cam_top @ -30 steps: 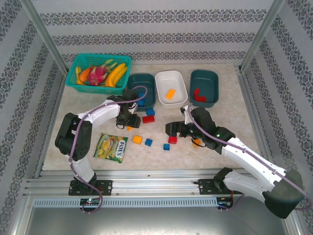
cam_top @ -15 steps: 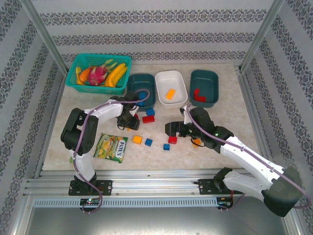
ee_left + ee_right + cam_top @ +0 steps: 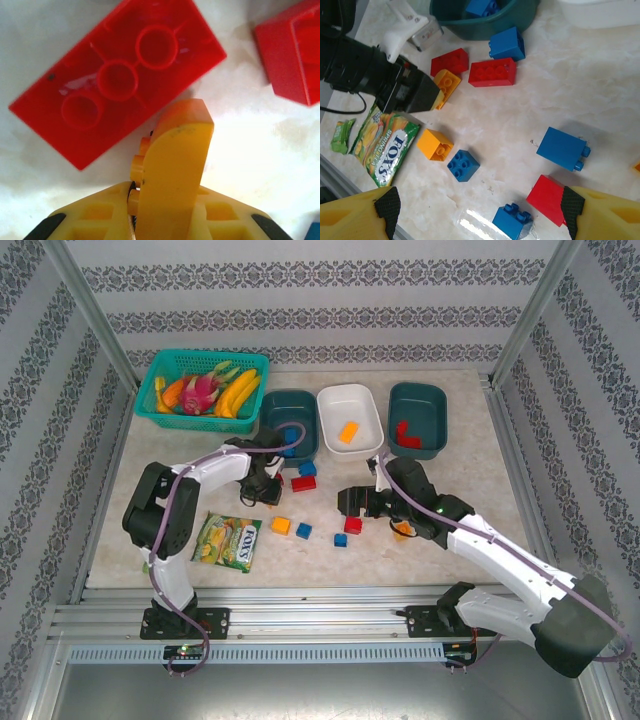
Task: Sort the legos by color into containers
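Layout around the middle tub (image 3: 350,405)
The left tub (image 3: 300,400) and right tub (image 3: 420,400) flank it; the basket (image 3: 190,357) sits farther left, loose bricks (image 3: 281,526) lie before it, the candy packet (image 3: 228,541) before and left.

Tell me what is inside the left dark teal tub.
The left dark teal tub holds at least one blue brick. In the top view the left arm covers the tub's near-left corner, so anything lying there cannot be seen.

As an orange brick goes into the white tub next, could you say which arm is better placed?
Left: the left gripper is shut on an orange brick near the white tub; the right gripper is open.
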You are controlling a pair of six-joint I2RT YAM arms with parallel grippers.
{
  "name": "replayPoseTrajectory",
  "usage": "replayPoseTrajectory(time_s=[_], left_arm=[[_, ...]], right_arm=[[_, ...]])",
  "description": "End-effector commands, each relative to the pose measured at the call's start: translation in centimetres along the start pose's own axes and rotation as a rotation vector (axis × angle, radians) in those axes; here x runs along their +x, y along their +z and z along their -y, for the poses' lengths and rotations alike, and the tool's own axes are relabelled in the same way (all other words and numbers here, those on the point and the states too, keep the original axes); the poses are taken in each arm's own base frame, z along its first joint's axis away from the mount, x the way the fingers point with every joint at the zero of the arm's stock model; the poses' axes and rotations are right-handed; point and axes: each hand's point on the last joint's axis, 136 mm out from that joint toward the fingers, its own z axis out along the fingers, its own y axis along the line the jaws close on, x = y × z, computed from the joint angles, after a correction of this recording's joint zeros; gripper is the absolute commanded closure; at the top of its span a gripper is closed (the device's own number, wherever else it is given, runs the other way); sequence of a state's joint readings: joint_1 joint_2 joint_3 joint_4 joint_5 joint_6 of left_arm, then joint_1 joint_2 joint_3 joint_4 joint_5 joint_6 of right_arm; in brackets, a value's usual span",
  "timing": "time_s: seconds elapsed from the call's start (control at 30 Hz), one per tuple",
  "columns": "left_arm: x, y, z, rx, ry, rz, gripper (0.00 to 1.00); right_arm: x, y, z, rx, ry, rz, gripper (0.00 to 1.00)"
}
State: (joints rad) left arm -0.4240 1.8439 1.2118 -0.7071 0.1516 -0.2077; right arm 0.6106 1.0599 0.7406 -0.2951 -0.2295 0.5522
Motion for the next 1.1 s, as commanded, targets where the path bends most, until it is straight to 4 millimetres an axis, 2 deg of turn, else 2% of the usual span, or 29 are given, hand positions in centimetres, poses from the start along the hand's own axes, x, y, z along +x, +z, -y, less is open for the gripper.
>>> replayPoseTrajectory(time_s=[0.0,0.07,0.17,0.23,0.3,0.4,0.57,0.7,0.77,0.93,1.07], left_arm=[[1.0,-2.0,0.9,0.009,-0.035,0.03,0.79],[1.3,-3.3,1.8,0.024,-0.05,0.048,0.81],[0.8,-6.5,3.0,0.049,-0.083,0.085,0.82],[-0.4,-8.8,3.9,0.073,-0.092,0.118,0.82],[-2.6,-10.9,5.1,0.092,-0.082,0.159,0.82],[-5.9,-12.2,7.0,0.13,-0.055,0.192,0.82],[-12.0,-12.0,11.0,0.167,0.02,0.235,0.82],[-15.9,-11.0,14.1,0.203,0.075,0.271,0.82],[-17.7,-9.8,15.3,0.224,0.087,0.29,0.82],[-21.1,-6.4,16.3,0.239,0.074,0.359,0.82],[-22.4,-3.9,16.8,0.232,0.081,0.387,0.82]], right_arm=[[-1.8,-0.8,-0.7,-0.007,0.003,0.049,0.14],[-2.3,-1.1,-0.8,0.002,0.001,0.06,0.14],[-3.6,-2.1,-0.8,0.034,-0.005,0.096,0.15],[-5.2,-3.4,-0.1,0.095,0.001,0.15,0.15],[-7.1,-4.9,1.3,0.195,0.019,0.224,0.15],[-9.5,-6.6,3.3,0.315,0.048,0.29,0.14],[-13.2,-7.3,5.0,0.343,0.12,0.321,0.14],[-14.6,-7.4,5.8,0.35,0.134,0.327,0.14],[-14.8,-7.4,6.3,0.348,0.16,0.324,0.15],[-14.0,-7.0,6.8,0.32,0.198,0.305,0.15],[-12.7,-6.6,7.1,0.307,0.225,0.28,0.15]])
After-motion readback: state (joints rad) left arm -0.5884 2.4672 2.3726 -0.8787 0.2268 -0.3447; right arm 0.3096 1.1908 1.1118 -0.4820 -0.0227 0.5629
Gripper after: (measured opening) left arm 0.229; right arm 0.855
